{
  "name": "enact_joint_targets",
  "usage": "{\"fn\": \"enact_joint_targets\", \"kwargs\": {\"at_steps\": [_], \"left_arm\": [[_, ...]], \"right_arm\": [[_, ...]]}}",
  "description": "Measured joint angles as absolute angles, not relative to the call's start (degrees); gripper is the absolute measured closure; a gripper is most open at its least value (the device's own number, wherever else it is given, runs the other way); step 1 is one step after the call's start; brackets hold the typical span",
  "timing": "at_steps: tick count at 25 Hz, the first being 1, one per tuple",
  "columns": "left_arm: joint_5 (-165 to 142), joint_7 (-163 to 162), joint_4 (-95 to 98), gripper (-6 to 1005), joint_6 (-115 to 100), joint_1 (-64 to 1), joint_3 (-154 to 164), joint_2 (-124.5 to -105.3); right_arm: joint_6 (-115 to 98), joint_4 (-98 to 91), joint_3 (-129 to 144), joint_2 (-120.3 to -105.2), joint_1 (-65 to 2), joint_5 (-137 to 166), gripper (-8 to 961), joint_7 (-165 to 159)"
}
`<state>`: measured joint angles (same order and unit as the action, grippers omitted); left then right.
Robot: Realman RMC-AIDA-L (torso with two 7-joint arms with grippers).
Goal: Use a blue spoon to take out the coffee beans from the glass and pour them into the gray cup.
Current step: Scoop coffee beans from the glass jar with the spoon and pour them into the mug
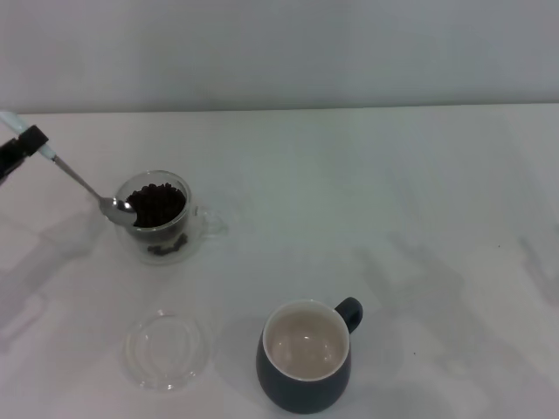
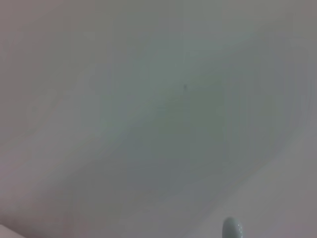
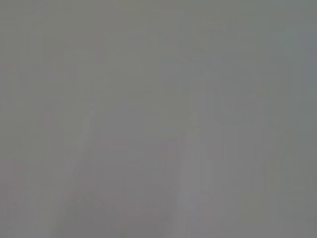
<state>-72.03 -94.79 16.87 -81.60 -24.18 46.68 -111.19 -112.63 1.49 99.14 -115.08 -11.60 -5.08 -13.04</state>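
Observation:
In the head view my left gripper is at the far left edge, shut on the pale handle of the blue spoon. The spoon slants down to the right, and its metal bowl hangs over the left rim of the glass, above the coffee beans that fill it. The gray cup stands at the front, right of the glass, handle to the back right, its cream inside empty. The tip of the spoon's handle shows in the left wrist view. My right gripper is out of view.
A shallow clear glass dish lies on the white table in front of the glass, left of the gray cup. A pale wall runs along the table's far edge.

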Motion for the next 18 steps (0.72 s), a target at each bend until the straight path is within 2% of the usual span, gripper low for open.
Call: {"fn": "enact_joint_targets", "kwargs": {"at_steps": [4, 18], "left_arm": [[-73.3, -97.8, 17.8, 872, -80.5, -25.9, 46.7, -109.60], [-82.4, -106.2, 19.1, 872, -70.2, -31.9, 47.5, -108.39]], "right_arm": [[-112.5, 1.5, 99.1, -115.05, -11.5, -5.1, 362, -13.1], [-113.0, 1.5, 99.5, -115.04, -11.4, -2.5, 362, -13.5]]}}
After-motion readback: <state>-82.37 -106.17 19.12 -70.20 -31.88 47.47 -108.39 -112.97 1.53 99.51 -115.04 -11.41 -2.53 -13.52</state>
